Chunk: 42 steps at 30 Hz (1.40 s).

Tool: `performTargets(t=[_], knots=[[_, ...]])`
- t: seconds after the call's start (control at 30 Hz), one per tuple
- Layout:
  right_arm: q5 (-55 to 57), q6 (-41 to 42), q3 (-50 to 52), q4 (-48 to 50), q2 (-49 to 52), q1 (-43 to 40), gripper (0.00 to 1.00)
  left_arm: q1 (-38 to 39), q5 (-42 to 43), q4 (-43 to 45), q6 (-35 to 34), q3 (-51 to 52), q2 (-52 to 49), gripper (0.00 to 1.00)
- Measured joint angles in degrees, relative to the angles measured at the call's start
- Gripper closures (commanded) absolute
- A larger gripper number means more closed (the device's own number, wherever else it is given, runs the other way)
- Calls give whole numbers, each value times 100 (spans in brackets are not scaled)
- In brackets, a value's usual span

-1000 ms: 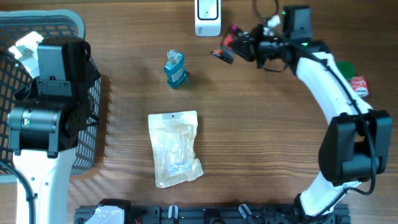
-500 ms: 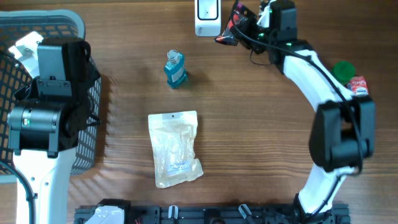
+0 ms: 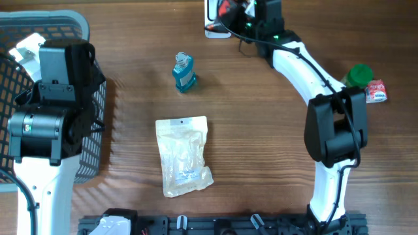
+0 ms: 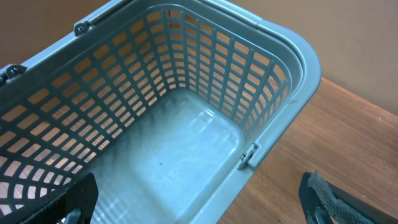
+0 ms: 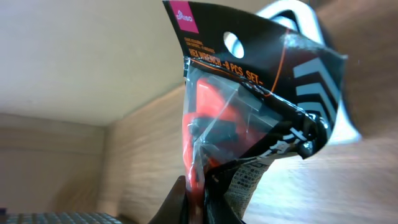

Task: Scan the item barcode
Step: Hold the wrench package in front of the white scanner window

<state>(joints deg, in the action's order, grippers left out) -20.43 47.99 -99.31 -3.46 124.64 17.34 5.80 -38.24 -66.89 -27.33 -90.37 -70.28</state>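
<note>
Wooden table (image 3: 261, 163) with grey basket (image 4: 292, 68) at left, bare floor showing, under the wide-open left gripper (image 4: 199, 206); outstretched right gripper (image 5: 198, 208) pinches the wrench-set packet (image 5: 249, 124), seemingly over the white scanner (image 3: 209, 27).

The bottle (image 3: 184, 72) lies behind the pouch (image 3: 185, 156), left of the scanner (image 3: 214, 31); the basket (image 3: 65, 16) sits far left.

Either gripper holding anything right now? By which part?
Right gripper is shut on the wrench pack, pinching the end opposite its hang hole. Left gripper is open and empty.
</note>
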Motion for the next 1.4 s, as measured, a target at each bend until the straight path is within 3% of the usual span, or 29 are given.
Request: performTargets(t=[0.43, 0.93, 1.4], knots=[[236, 671, -1119, 2, 1167, 129, 95, 0, 0, 0, -2, 0, 0, 0], [367, 1875, -1185, -225, 1241, 319, 95, 0, 0, 0, 0, 0, 0, 0], [400, 2151, -1185, -127, 1244, 319, 95, 0, 0, 0, 0, 0, 0, 0]])
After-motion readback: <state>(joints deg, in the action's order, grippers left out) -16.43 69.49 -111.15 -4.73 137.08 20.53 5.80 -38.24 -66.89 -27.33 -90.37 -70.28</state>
